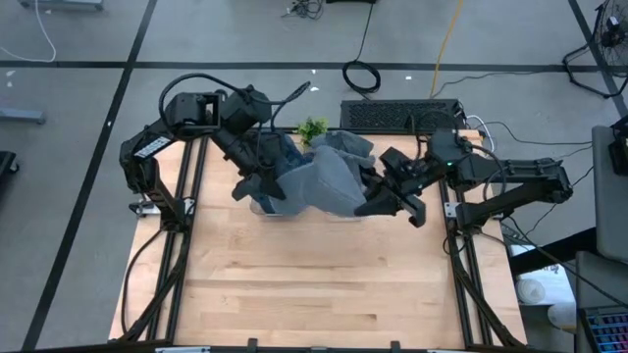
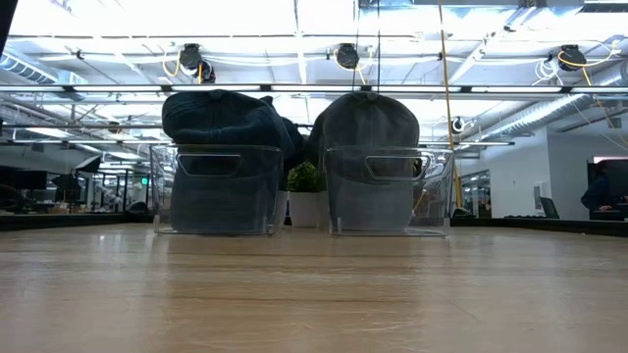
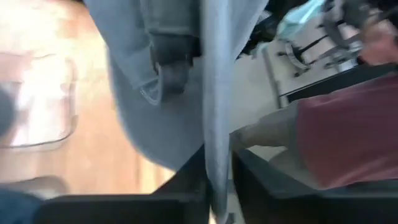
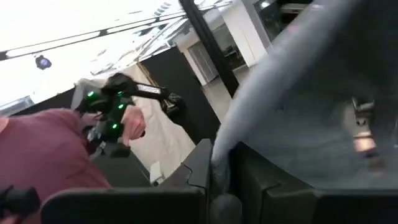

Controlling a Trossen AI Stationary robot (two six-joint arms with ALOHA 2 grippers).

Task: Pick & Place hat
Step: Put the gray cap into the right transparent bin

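Soft grey fabric hat [image 1: 324, 181] hangs stretched between the two arms above the far end of the pale wooden table [image 1: 314, 284], its long axis running left to right. The left gripper [image 3: 217, 180] is clenched on a thin fold of its cloth; the right gripper [image 4: 217, 165] pinches its other edge. Two clear plastic bins [image 2: 388, 191] hold more rounded dark denim caps [image 2: 221, 118].

Hat [image 1: 324, 181] between both end effectors, above table [image 1: 314, 284].
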